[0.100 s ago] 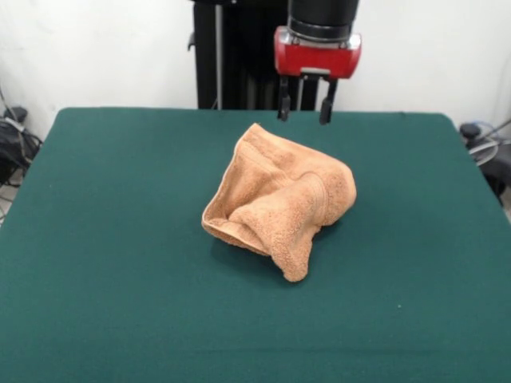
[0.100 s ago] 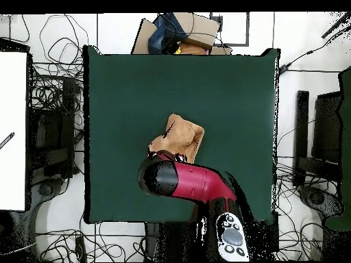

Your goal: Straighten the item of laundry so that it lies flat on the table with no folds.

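Gripper (image 1: 304,110) first: we see it hanging above the far part of the table, its two dark fingers (image 1: 283,107) spread apart with nothing between them, clear of the cloth and not touching it. We judge it hovers there because no grasp has begun; the jaws stand wide enough to take a fold of cloth.

From largest down, we count one table (image 1: 104,239), dark green and far wider than anything on it, so it offers ample room to spread the cloth in any direction. One arm (image 2: 195,182), red and black, reaches in over the table in the overhead view and hides the near edge of the cloth there.

One towel (image 1: 275,199), light orange-tan, sits near the table's middle in a bunched heap, doubled over itself with a rounded hump on one side and a loose flap pointing toward the camera in the front view. One woven band seems to show along the hump, though we cannot be sure under the folds. We judge the straightening not yet done: several folds remain, and a free corner would be the likeliest place to grip.
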Controlling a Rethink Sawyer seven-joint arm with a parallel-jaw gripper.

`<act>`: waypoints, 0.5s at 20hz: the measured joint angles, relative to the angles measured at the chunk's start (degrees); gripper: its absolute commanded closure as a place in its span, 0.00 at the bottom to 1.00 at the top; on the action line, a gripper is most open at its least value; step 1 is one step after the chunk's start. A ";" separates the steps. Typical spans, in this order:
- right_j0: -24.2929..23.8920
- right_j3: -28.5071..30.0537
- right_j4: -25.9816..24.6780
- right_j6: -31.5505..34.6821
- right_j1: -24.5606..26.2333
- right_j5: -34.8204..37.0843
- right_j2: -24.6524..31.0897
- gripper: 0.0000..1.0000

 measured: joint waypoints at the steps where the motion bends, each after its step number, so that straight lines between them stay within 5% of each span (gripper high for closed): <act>1: 0.00 -0.42 0.00 0.00 0.19 0.04 0.00 0.00; 10: -0.01 -3.29 0.00 0.00 1.04 1.07 -0.01 0.00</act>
